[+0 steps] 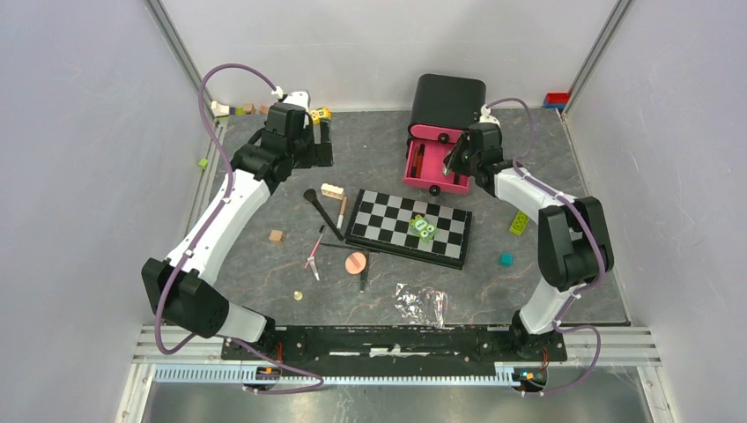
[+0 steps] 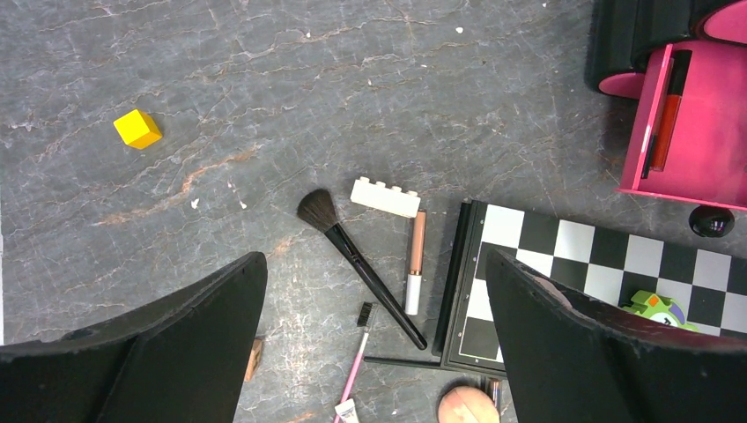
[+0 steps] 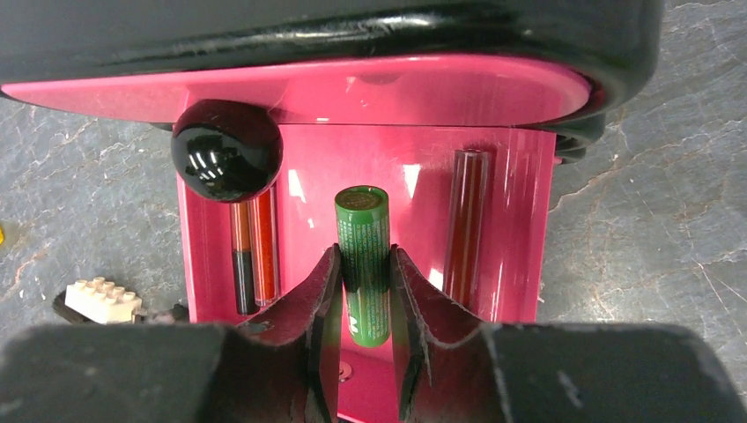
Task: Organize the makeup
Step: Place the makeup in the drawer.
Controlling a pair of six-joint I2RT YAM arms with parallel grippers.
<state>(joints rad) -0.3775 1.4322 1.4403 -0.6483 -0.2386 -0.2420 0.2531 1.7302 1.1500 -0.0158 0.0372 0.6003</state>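
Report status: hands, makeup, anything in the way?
Left hand open above brush. Right hand shut on green tube over open pink drawer. Nothing seen blocking.

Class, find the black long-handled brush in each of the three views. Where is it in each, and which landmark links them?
Top external: the black brush lies left of centre, just left of the chequered board.
Left wrist: lower centre, bristles toward upper left.
Right wrist: not in it.
Shared landmark: the cream toy brick, visible in all three.
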